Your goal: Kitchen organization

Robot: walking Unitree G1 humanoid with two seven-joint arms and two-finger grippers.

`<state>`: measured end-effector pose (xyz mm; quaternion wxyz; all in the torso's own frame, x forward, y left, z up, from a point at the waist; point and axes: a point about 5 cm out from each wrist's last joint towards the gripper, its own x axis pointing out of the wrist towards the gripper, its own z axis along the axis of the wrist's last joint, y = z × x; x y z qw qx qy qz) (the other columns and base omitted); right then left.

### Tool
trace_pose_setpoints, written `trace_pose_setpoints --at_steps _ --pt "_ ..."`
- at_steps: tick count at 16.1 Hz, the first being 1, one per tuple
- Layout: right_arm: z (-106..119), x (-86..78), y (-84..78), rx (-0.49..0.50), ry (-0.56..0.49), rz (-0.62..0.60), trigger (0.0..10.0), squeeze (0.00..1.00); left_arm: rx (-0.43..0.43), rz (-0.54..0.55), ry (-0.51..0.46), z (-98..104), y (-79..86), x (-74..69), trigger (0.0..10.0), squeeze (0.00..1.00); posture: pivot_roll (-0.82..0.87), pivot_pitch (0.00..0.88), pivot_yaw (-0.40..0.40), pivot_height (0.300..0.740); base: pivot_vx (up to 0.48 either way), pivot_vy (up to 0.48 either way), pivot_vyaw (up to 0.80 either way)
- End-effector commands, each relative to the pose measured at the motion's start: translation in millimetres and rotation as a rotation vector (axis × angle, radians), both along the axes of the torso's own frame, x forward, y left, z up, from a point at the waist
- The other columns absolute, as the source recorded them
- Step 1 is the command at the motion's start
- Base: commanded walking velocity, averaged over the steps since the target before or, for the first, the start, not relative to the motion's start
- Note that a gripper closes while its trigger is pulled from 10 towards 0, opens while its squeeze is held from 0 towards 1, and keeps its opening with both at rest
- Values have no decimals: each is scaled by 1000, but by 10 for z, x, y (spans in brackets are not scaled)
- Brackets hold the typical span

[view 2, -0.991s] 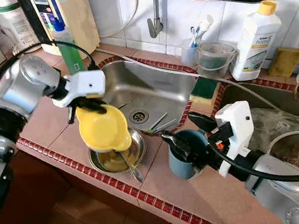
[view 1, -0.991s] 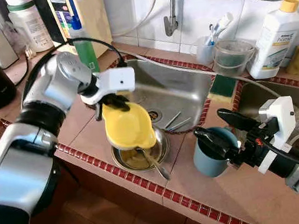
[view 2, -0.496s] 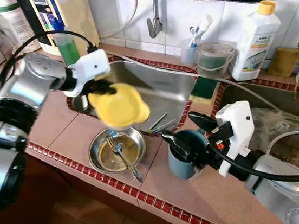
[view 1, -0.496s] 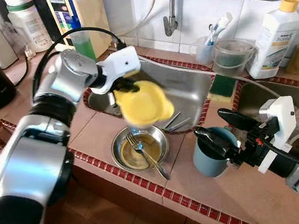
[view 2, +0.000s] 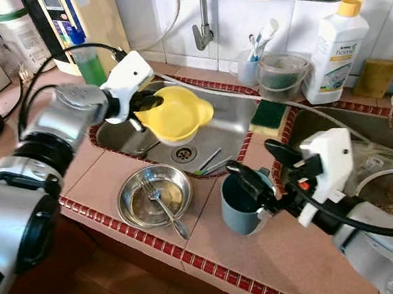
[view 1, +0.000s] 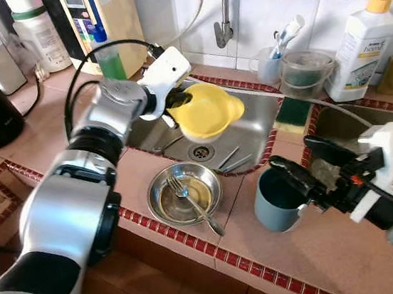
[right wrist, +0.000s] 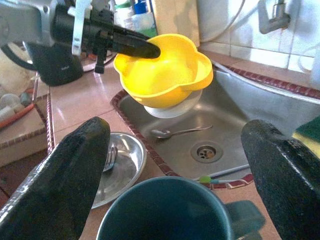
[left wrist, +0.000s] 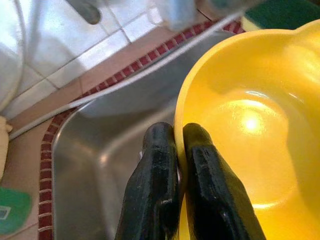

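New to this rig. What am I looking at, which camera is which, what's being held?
A humanoid robot at a tiled kitchen counter. Two pictures come from a stereo camera on its head; the other two come from a camera on each wrist, looking along the black fingers. The left gripper is shut on the rim of a yellow bowl, holding it over the sink. The right gripper is open near a blue mug on the counter. A steel plate with a fork sits by the sink.
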<state>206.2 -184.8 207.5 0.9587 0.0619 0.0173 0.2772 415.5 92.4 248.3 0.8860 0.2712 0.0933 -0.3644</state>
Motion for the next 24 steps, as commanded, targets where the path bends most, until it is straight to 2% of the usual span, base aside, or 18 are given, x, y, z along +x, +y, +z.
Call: trace_pose_setpoints --at_steps 1,7,14,17,21,24 --pt "61 -47 15 1 -29 -5 10000 0 -38 42 -7 19 14 17 10000 0 -272 0 97 740 0 0 0" --pt "104 -218 -32 19 -33 -63 10000 0 -90 122 11 -239 -57 0 10000 0 -339 4 122 740 0 0 0" --pt "81 -437 -57 23 4 -132 10000 0 -94 172 49 -470 -80 -38 10000 0 -394 71 147 740 0 0 0" --pt "70 -577 -36 41 33 -156 10000 0 -73 192 63 -606 -61 -66 10000 0 -414 111 159 740 0 0 0" --pt "61 -706 18 78 62 -159 10000 0 -85 270 67 -660 15 -60 10000 0 -432 144 172 740 0 0 0" --pt "55 -741 14 88 78 -164 10000 0 -71 288 73 -712 25 -71 10000 0 -441 158 174 740 0 0 0"
